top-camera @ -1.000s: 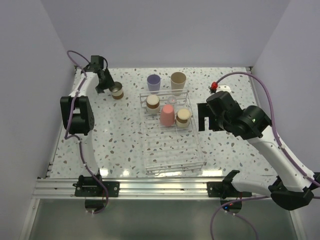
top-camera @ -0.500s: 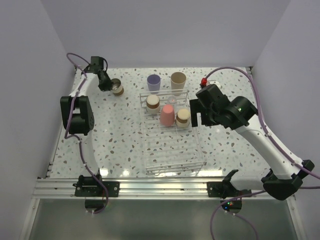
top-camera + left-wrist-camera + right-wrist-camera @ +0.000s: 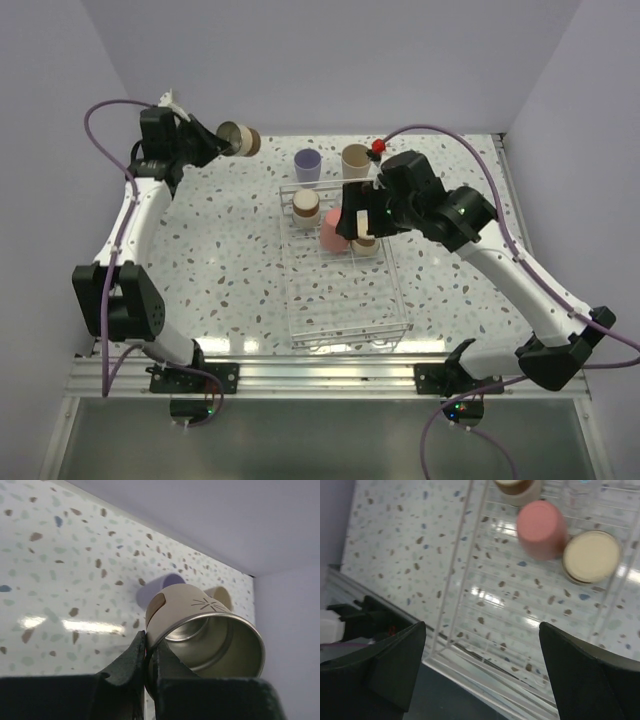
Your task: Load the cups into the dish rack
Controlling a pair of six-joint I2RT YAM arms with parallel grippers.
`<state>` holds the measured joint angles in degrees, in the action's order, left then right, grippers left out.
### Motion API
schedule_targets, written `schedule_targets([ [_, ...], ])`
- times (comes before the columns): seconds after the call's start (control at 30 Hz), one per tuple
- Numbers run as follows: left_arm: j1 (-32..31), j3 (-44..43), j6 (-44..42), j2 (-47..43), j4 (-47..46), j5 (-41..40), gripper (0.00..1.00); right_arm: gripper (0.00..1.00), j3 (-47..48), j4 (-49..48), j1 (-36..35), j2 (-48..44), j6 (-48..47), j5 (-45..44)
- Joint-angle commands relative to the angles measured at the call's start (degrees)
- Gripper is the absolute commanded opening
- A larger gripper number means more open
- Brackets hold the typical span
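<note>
Hovering right arm, bent leftward, over far half of long wire-and-clear dish rack [image 3: 345, 310]; right gripper [image 3: 482, 627] fingers spreading wide.

Sitting upside down in rack: coral-red plastic tumbler [image 3: 333, 230], brown-grey tumbler with cream base [image 3: 306, 205], second brown-grey tumbler [image 3: 366, 243] partly hiding under gripper.

Standing just beyond rack on speckled table [image 3: 220, 260]: lavender tumbler [image 3: 307, 164], beige tumbler [image 3: 355, 160].

Holding left arm high at far-left corner, left gripper [image 3: 146, 640] pinching rim of third brown-grey tumbler [image 3: 238, 139], tipping sideways above table.

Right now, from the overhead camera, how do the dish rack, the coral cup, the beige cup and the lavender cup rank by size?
1. dish rack, by far the largest.
2. beige cup and coral cup: too alike to rank.
3. lavender cup, slightly smaller.
</note>
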<state>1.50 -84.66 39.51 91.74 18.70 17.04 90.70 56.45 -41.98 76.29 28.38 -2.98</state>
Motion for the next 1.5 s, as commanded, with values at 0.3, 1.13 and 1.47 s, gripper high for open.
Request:
schedule_targets([
  [0.3, -3.2, 20.4, 15.8, -20.7, -24.4, 24.2, 0.0, 0.98, -3.9, -38.7, 0.2, 3.5, 15.8, 34.6],
  [1.13, -3.9, 36.4, 34.6, -37.3, -46.7, 29.9, 0.0, 0.98, -11.1, -79.0, 0.1, 10.3, 45.0, 39.5],
  [1.47, -3.8, 35.0, 34.8, -37.8, -47.4, 30.5, 0.0, 0.98, -9.4, -82.1, 0.8, 13.3, 48.5, 39.4],
])
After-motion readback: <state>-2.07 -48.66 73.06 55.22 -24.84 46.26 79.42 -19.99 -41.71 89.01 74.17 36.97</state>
